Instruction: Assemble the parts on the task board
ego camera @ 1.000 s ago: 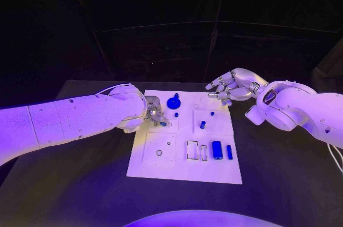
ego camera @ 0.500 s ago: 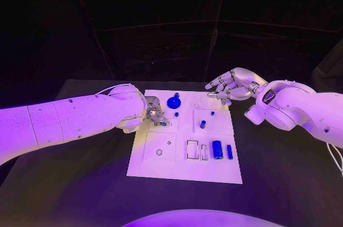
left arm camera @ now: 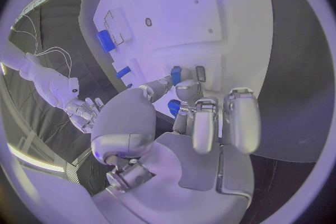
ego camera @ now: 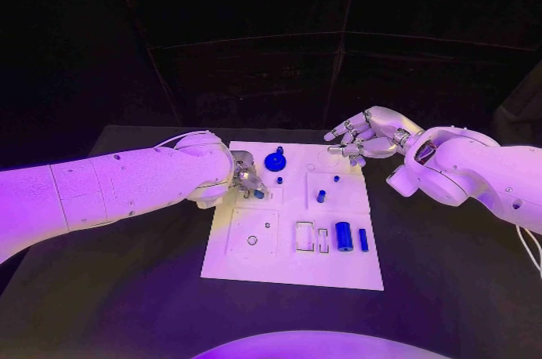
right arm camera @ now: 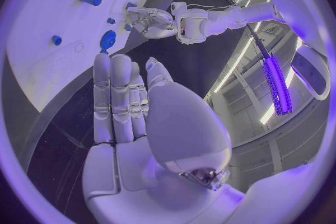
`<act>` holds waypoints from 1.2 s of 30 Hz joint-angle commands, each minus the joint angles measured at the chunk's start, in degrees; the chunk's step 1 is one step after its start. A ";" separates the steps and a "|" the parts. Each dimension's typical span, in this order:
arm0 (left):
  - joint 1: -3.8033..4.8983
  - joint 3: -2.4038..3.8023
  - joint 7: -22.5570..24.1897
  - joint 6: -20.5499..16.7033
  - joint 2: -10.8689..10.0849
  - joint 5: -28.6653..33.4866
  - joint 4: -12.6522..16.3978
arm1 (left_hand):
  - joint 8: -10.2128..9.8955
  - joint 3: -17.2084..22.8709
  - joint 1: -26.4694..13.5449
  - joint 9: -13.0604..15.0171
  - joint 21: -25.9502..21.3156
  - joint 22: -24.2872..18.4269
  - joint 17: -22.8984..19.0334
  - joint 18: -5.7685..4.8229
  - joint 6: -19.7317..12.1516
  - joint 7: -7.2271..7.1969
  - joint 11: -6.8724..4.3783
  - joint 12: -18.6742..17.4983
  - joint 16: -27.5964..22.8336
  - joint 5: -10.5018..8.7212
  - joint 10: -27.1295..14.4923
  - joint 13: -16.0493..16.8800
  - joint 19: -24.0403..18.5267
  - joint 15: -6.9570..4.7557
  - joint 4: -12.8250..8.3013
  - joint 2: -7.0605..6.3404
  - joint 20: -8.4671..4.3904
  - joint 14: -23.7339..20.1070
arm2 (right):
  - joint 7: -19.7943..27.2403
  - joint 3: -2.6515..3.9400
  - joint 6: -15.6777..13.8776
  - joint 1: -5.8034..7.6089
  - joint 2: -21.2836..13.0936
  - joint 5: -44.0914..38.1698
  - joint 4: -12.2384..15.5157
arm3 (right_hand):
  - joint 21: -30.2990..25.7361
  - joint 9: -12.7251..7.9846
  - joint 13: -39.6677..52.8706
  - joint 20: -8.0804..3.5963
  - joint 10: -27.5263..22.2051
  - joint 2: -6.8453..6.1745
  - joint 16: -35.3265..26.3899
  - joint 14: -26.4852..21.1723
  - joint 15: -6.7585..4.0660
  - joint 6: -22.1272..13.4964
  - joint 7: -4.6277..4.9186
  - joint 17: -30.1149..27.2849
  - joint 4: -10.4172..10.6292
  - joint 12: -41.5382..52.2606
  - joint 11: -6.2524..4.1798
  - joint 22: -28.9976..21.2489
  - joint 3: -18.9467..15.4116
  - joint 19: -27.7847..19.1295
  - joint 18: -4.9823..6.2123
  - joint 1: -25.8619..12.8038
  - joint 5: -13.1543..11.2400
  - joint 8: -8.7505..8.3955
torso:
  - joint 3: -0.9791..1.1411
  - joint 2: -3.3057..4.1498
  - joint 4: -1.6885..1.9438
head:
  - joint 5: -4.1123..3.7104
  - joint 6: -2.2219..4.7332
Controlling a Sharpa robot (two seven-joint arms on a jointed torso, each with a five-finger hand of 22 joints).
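Now, small blue part (left arm camera: 175, 107) pinched in left hand (ego camera: 245, 180) fingers (left arm camera: 187, 91)

My left hand (ego camera: 243, 180) hides most of the small blue part (ego camera: 258, 194) at its fingertips; I can't tell whether it's pinched or merely touched.

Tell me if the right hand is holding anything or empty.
Empty. The right hand hovers at the task board's far right corner, fingers straight with nothing between them.
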 commanded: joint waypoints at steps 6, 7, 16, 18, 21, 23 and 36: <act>-0.18 -0.10 0.14 1.67 0.76 0.97 -0.52 | -0.30 -2.51 -1.27 -0.03 0.42 2.24 15.09 -1.14 1.00 -0.04 -0.05 1.17 0.19 -0.39 0.86 0.96 1.37 -0.60 0.83 -0.29 -0.05 6.04 | 0.45 0.03 0.33 0.11 0.03 0.20 0.17 | -0.19 0.09 -0.08 -0.12 -0.28 0.22 -0.20 0.17 -0.08 -0.31 -0.05 -0.05 0.34 -0.21 -0.10 -0.07 -0.14 0.48 0.29 -0.18 0.25 0.24 | -0.04 0.02 -0.05 | -0.04 -0.11; -0.18 -0.10 0.12 1.75 0.79 0.97 -0.56 | -0.29 -2.63 -1.28 -0.02 0.46 2.30 15.09 -1.15 1.05 -0.06 -0.07 1.27 0.19 -0.38 0.92 1.07 1.39 -0.62 0.84 -0.30 -0.06 6.04 | 0.45 0.03 0.33 0.11 0.02 0.20 0.18 | -0.19 0.09 -0.08 -0.12 -0.28 0.22 -0.20 0.17 -0.08 -0.31 -0.05 -0.05 0.34 -0.21 -0.10 -0.07 -0.14 0.48 0.29 -0.18 0.25 0.24 | -0.05 -0.02 -0.05 | -0.07 -0.20; -0.17 -0.10 0.01 1.91 0.89 0.98 -0.97 | -0.15 -3.65 -1.47 0.03 0.49 2.41 15.09 -1.17 1.49 -0.24 -0.22 2.13 0.19 -0.38 1.49 1.93 1.44 -0.74 1.06 -0.26 -0.16 6.04 | 0.46 0.03 0.35 0.11 0.04 0.20 0.19 | -0.25 0.10 -0.12 -0.11 -0.35 0.19 -0.40 0.12 -0.07 -0.29 -0.04 -0.16 0.37 -0.22 -0.09 -0.11 -0.17 0.48 0.29 -0.19 0.25 0.28 | -0.06 -0.03 0.00 | -0.10 -0.33; -0.17 -0.10 0.00 1.76 0.89 0.98 -1.02 | -0.11 -3.91 -1.54 0.05 0.53 2.48 15.09 -1.18 1.61 -0.29 -0.27 2.35 0.19 -0.38 1.65 2.14 1.46 -0.77 1.14 -0.25 -0.19 6.04 | 0.46 0.03 0.32 0.11 0.05 0.20 0.17 | -0.25 0.10 -0.12 -0.11 -0.35 0.19 -0.40 0.12 -0.07 -0.29 -0.04 -0.16 0.37 -0.22 -0.09 -0.11 -0.17 0.48 0.29 -0.19 0.25 0.28 | -0.06 -0.02 0.00 | -0.11 -0.27; -0.17 -0.09 -0.01 1.53 0.93 0.98 -1.16 | -0.10 -4.50 -1.91 0.04 0.52 2.49 15.09 -1.18 1.74 -0.33 -0.31 2.46 0.19 -0.38 1.73 2.21 1.47 -0.82 1.49 -0.20 -0.25 6.04 | 0.48 0.03 0.28 0.11 0.09 0.20 0.15 | -0.27 0.09 -0.13 -0.11 -0.37 0.17 -0.51 0.09 -0.07 -0.30 -0.04 -0.24 0.37 -0.22 -0.09 -0.12 -0.17 0.47 0.29 -0.18 0.24 0.29 | -0.08 0.00 0.02 | -0.16 -0.20; -0.16 -0.09 0.00 1.27 0.97 0.98 -1.36 | -0.13 -5.73 -2.90 0.03 0.53 2.55 15.09 -1.19 1.89 -0.29 -0.35 2.51 0.19 -0.57 1.74 2.20 1.49 -0.81 2.30 -0.34 -0.29 6.04 | 0.52 0.03 0.26 0.11 0.13 0.20 0.14 | -0.32 0.09 -0.15 -0.10 -0.43 0.15 -0.68 0.03 -0.06 -0.34 -0.03 -0.34 0.40 -0.24 -0.07 -0.14 -0.19 0.46 0.28 -0.20 0.24 0.29 | -0.07 0.00 -0.01 | -0.12 -0.25; -0.15 -0.04 0.79 -0.91 0.38 0.98 -1.83 | -0.47 -21.56 -6.67 0.04 0.40 2.72 15.09 -1.19 2.19 -0.59 -0.60 2.72 0.19 -0.67 1.66 2.35 1.51 -1.08 8.31 -2.79 -0.68 6.04 | 0.67 0.03 0.17 0.11 0.21 0.20 0.04 | -0.85 0.04 -0.43 0.02 -1.05 0.07 -2.47 -0.64 0.11 -0.74 0.11 -1.43 0.63 -0.37 0.09 -0.41 -0.30 0.24 0.24 -0.18 0.22 0.32 | -0.10 -0.02 -0.01 | -0.29 -0.07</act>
